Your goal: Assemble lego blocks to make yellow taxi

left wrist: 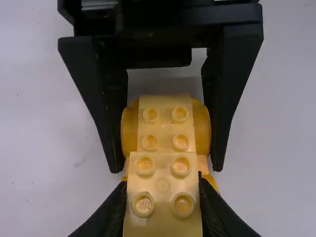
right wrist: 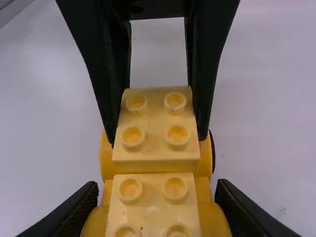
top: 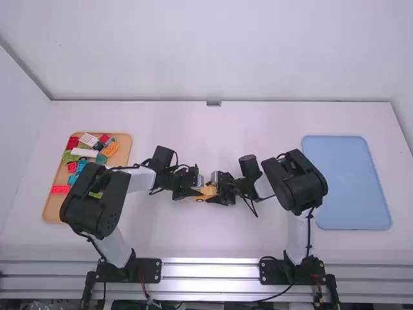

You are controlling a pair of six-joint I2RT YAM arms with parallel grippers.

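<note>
Taxi (top: 208,191) well inside table edges (top: 213,254)

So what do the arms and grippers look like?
Left arm and right arm: white links, bulky black joint housings, black cables. A red wire is by the left arm's base. Left gripper and right gripper: black, two tapering fingers each.

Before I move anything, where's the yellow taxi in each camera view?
High view: yellow taxi, just below centre.
Left wrist view: yellow taxi, from the middle down to the bottom edge.
Right wrist view: yellow taxi, likewise middle to bottom edge.
Shared landmark: the left claw, gripping the taxi's raised brick.
</note>
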